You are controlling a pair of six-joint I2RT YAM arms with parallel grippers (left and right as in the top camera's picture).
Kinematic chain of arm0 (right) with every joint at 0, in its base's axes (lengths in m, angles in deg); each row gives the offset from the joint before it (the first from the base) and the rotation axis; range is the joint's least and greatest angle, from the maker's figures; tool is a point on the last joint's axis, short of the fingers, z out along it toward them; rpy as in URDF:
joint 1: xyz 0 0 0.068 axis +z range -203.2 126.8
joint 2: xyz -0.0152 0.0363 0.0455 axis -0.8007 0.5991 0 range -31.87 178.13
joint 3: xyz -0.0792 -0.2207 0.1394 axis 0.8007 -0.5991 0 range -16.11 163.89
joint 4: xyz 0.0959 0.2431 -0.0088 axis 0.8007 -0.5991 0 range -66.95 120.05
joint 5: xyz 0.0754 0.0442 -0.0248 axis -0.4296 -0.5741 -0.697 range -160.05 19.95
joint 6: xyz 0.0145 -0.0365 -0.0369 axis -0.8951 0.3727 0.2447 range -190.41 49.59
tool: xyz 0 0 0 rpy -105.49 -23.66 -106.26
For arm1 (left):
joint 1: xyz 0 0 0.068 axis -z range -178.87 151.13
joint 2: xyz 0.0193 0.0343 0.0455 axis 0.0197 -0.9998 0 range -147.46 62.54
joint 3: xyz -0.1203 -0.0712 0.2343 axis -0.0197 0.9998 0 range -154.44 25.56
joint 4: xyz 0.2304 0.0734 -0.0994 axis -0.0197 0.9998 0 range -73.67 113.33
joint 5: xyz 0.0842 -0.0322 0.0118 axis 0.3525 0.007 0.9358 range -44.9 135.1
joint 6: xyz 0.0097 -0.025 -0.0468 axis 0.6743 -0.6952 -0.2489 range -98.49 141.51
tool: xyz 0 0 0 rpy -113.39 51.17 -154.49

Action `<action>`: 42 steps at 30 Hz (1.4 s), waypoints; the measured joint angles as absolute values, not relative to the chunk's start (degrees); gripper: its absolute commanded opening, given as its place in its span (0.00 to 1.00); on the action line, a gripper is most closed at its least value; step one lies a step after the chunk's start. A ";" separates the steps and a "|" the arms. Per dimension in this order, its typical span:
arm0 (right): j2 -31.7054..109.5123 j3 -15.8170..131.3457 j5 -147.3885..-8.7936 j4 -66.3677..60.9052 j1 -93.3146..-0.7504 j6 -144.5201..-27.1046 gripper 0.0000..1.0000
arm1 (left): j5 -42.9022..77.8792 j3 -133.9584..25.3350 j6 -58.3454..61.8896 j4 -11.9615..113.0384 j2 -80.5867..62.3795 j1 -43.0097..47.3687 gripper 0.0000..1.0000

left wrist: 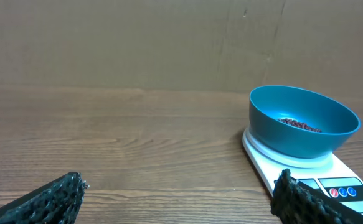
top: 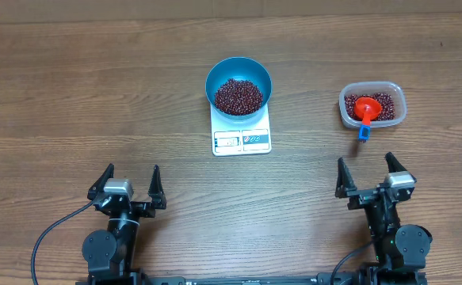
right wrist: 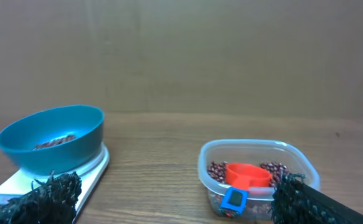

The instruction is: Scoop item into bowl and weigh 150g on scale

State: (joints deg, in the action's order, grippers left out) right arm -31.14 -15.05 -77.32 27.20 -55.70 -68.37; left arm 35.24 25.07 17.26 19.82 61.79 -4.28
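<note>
Nearest the robot, the left claw (top: 131,170) and the right claw (top: 364,161) are seen on the near side of the scale (top: 242,139), one off to its left and one off to its right. Both are spread fully wide, and nothing is held in either. The scale is set flat on the wooden worktop (top: 72,95), its display edge turned toward the arms. On the scale's far end the blue bowl (top: 210,82) is carried, and a heap of dark red beans (top: 238,96) is already gathered in its bottom. To the right of the scale, well apart from it, a clear tub (top: 346,112) is placed. More beans (top: 386,106) are kept in it around an orange-red scoop (top: 366,105). The scoop's handle (top: 364,132), tipped in blue, is seen projecting over the tub's near rim, toward the right claw.

The beans are judged small, hard, smooth and loose. They cannot be pinched, are likely to roll and scatter if tipped fast, and are best moved by the scoopful. The scoop is taken to be light, stiff plastic, and the projecting handle is judged the place to be gripped, from the near side. The bowl is thought light and is only rested on the scale, so it could be shifted by a knock. No object is seen between the right claw and the handle. The tub's wall and the bowl's raised rim are the edges to be cleared on the way to the scale. The scale's display cannot be read.
</note>
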 measured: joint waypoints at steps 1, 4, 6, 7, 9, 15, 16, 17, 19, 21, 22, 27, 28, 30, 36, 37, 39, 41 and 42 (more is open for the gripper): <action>-31.14 -15.05 -76.66 26.98 -55.66 -68.94 1.00 | 35.24 25.07 17.26 19.82 61.79 -4.28 1.00; -31.14 -15.05 -75.02 25.69 -55.55 -70.34 1.00 | 35.24 25.07 17.26 19.82 61.79 -4.28 1.00; -31.14 -15.05 -73.62 25.08 -55.44 -71.71 1.00 | 35.24 25.07 17.26 19.82 61.79 -4.28 0.99; -31.14 -15.05 -73.10 25.06 -55.41 -72.15 1.00 | 35.24 25.07 17.26 19.82 61.79 -4.28 1.00; -31.14 -15.05 -72.53 25.04 -55.41 -72.72 1.00 | 35.24 25.07 17.26 19.82 61.79 -4.28 1.00; -31.14 -15.05 -71.72 24.93 -55.39 -73.92 1.00 | 35.24 25.07 17.28 19.82 61.79 -4.28 1.00; -31.14 -15.05 -71.57 24.95 -55.41 -74.10 1.00 | 35.24 25.07 17.26 19.82 61.79 -4.28 1.00; -31.14 -15.05 -71.52 24.93 -55.41 -74.23 1.00 | 35.24 25.07 17.26 19.82 61.79 -4.28 1.00; -31.14 -15.05 -71.50 24.93 -55.39 -74.36 1.00 | 35.24 25.07 17.26 19.82 61.79 -4.28 1.00; -31.14 -15.05 -71.48 24.93 -55.41 -74.49 1.00 | 35.24 25.07 17.26 19.82 61.79 -4.28 1.00; -31.14 -15.05 -71.46 24.97 -55.39 -74.58 1.00 | 35.24 25.07 17.28 19.82 61.79 -4.28 1.00; -31.14 -15.05 -71.26 24.91 -55.39 -74.71 1.00 | 35.24 25.07 17.26 19.82 61.79 -4.28 1.00; -31.14 -15.05 -71.28 24.95 -55.39 -74.69 1.00 | 35.24 25.07 17.26 19.80 61.79 -4.28 1.00; -31.14 -15.05 -71.28 24.95 -55.39 -74.69 1.00 | 35.24 25.07 17.26 19.82 61.79 -4.28 1.00; -31.14 -15.05 -71.28 24.95 -55.41 -74.71 1.00 | 35.24 25.07 17.26 19.82 61.79 -4.28 1.00; -31.14 -15.05 -71.26 24.93 -55.41 -74.71 1.00 | 35.24 25.07 17.26 19.82 61.79 -4.28 1.00; -31.14 -15.05 -71.28 24.93 -55.39 -74.69 1.00 | 35.24 25.07 17.26 19.82 61.79 -4.28 1.00; -31.14 -15.05 -71.28 24.93 -55.39 -74.71 1.00 | 35.24 25.07 17.26 19.82 61.79 -4.28 1.00; -31.14 -15.05 -71.28 24.93 -55.39 -74.69 1.00 | 35.24 25.07 17.26 19.82 61.79 -4.28 1.00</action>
